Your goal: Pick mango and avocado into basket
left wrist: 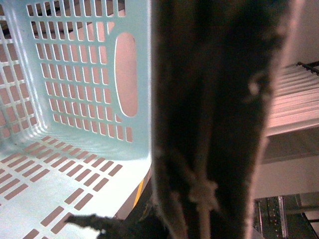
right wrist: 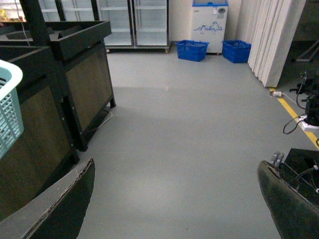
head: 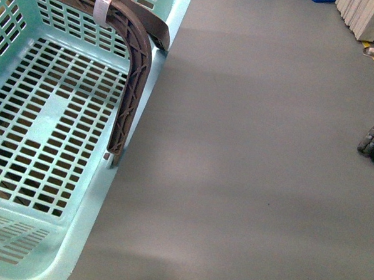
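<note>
**Front view.** The basket (head: pixel 178 8) occupies the left of the frame and is up above the grey floor (head: pixel 254 168). One brown handle (head: pixel 134 93) with a white band (head: pixel 105 4) lies across its far side and down its right rim. The visible part of the slotted basket floor holds no fruit. Neither arm is in frame, and neither the mango nor the avocado is in view.

**Left wrist view.** The camera looks into the basket (left wrist: pixel 139 50) from close range. The lattice walls and the floor section shown are bare. A dark, blurred mass fills the centre of the frame and is judged to be the basket's brown handle. Whether the left tool is apart or together cannot be told. No fruit is seen in it or near it.

**Right wrist view.** The right tool (right wrist: pixel 175 169) has its fingers (right wrist: pixel 60 204) spread wide apart with nothing between them. It faces open floor, with a black display stand (right wrist: pixel 75 64) to one side and blue crates (right wrist: pixel 192 50) far off. Only a corner of the basket (right wrist: pixel 10 114) shows. No mango or avocado appears.

**Task status (judgement).** No fruit is delivered as far as the pictures show. Both picks and both placements are left to do. The fruit must first be located, since no view shows it.
</note>
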You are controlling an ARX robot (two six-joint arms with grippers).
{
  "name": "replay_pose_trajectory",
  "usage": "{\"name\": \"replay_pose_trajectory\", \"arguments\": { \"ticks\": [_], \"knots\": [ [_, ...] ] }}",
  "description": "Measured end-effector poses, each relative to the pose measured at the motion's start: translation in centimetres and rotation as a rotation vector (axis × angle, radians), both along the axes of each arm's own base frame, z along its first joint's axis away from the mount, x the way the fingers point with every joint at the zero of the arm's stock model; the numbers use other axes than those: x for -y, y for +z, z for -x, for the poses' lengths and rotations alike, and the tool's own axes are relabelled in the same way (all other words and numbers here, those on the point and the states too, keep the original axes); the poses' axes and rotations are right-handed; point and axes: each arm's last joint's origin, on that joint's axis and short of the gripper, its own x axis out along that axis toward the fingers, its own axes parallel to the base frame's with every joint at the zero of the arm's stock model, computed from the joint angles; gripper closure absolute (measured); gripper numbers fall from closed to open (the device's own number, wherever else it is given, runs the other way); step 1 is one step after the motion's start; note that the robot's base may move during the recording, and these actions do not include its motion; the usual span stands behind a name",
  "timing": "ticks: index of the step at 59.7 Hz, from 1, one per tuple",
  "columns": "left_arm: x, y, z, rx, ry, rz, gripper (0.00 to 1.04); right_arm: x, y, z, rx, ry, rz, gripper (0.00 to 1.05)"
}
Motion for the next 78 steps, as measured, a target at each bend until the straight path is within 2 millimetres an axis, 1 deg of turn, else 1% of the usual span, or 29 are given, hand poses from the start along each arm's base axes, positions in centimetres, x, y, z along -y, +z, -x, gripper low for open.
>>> {"name": "replay_pose_trajectory", "arguments": {
  "ticks": [67, 78],
  "knots": [
    [0.02, 0.01, 0.01, 0.001, -0.003, 0.0, 0.99, 0.0, 0.0, 0.0, 0.0, -0.002, 0.0, 0.09],
    [0.28, 0.01, 0.1, -0.001, -0.031, 0.01, 0.99, 0.01, 0.0, 0.0, 0.0, -0.002, 0.0, 0.09]
  ]
}}
